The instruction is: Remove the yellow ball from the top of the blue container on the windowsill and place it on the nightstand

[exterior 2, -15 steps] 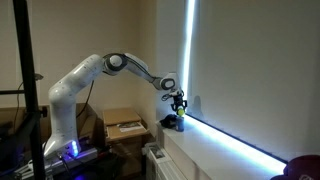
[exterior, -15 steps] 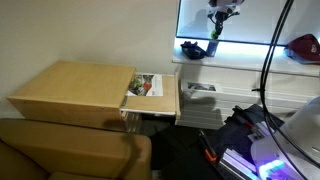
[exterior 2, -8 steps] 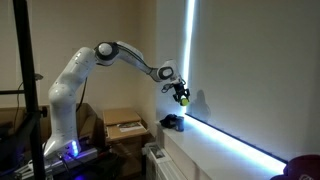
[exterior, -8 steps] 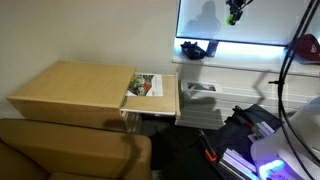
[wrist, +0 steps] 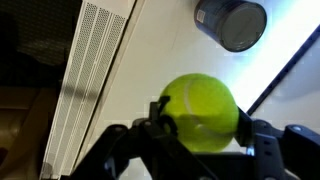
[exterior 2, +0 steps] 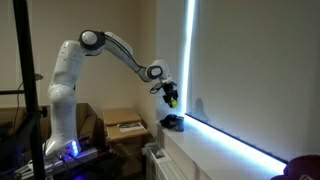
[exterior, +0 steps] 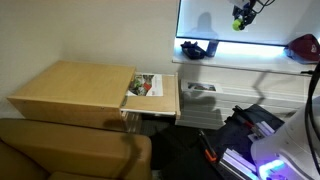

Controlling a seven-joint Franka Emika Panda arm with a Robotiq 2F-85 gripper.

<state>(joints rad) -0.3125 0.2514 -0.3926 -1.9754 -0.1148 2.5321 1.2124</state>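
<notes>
My gripper is shut on the yellow ball, a tennis ball, and holds it in the air above the windowsill. In both exterior views the ball sits in the gripper, well above the blue container. The container, a dark round cup, stands on the windowsill and shows at the top of the wrist view. The wooden nightstand is at lower left, below the sill.
A magazine lies on a pulled-out shelf beside the nightstand. A brown couch fills the lower left. A red object sits at the windowsill's far end. A white vented radiator cover runs below the sill.
The gripper has lifted the ball off the container, raised it high, and then swung it sideways. The container stays on the sill.
</notes>
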